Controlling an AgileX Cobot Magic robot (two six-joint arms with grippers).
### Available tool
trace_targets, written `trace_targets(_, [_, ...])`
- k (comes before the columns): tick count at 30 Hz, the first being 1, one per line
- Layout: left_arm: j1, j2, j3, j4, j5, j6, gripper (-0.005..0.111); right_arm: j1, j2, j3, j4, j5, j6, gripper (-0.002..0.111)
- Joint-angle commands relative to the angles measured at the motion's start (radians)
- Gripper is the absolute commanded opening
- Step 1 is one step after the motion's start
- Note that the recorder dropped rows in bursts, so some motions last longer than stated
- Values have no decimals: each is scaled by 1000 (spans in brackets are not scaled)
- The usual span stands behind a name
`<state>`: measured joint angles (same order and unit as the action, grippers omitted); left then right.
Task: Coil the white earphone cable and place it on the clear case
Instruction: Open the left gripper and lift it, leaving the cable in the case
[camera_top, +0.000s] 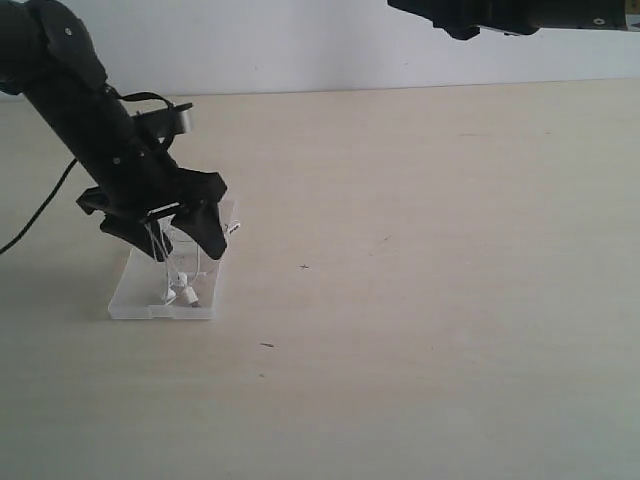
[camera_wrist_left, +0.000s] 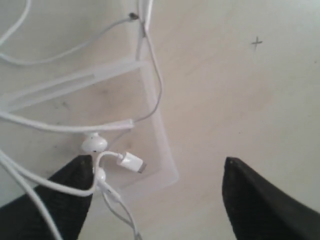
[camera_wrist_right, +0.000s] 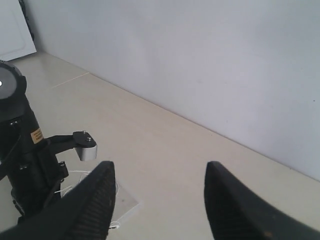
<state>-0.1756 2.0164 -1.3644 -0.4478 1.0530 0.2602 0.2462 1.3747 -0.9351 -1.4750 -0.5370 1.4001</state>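
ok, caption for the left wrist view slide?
Open left end effector over the white earphone cable, lying loosely across the clear case.

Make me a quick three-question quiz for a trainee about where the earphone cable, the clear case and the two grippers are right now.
1. True or false: the right gripper is resting on the clear case.
2. Where do the earbuds of the white earphone cable lie? A: on the clear case. B: well off to one side of the case. C: inside the right gripper.
3. Fill in: the left gripper, over the case, has its jaws ____.
Key: 1 false, it hangs open and empty, well away from the case. 2 A. 3 open.
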Motion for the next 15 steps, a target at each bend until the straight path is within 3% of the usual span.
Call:
trace_targets(1, [-36,-16,-33,63,47,-60,62,-2,-3,-2,12,-3,0,53])
trace_targets(7, [-36,-16,-49,157,138,-85,43,-2,-3,-2,12,-5,0,53])
trace_targets(15, [-36,-16,-49,102,147,-50,42,-2,-3,-2,-6,-15,0,54])
